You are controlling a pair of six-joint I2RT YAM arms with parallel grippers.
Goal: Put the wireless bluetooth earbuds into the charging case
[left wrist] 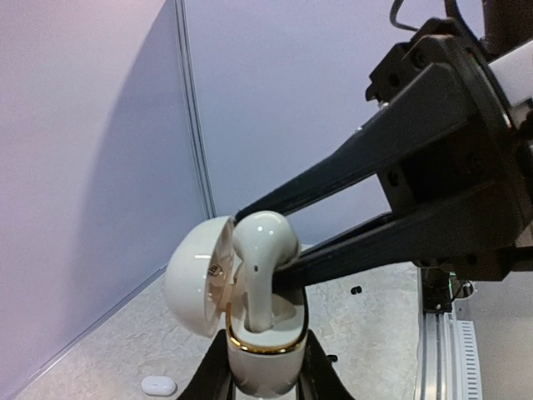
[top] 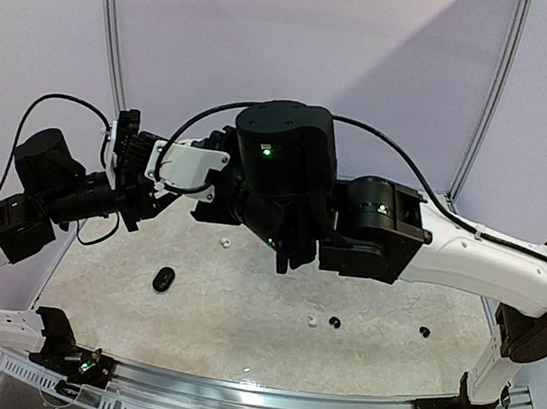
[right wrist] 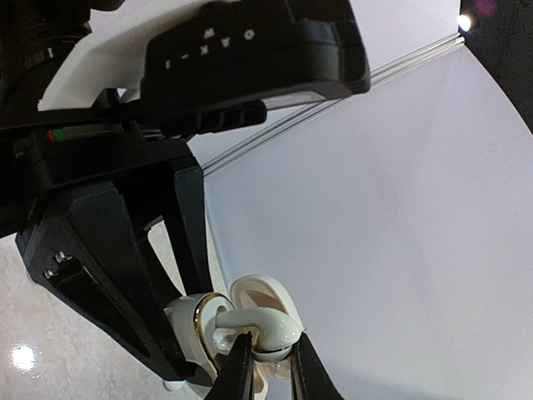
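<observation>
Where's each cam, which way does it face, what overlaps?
Top: above, behind the bases, looking down on the table; left arm and right arm show.
Left wrist: looks along the left gripper, shut on the open case; right gripper reaches in from the right.
Right wrist: looks past its own fingers, pinching a white earbud.
Shared: both wrist views show case and earbud.

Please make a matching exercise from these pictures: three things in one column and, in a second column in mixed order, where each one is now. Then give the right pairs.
Things
1. white earbud
2. white charging case
3. black oval case

Places
A. clamped in the left end effector, lid open
B. lying on the table
C. pinched by the right end effector

Pairs: 1-C, 2-A, 3-B
</observation>
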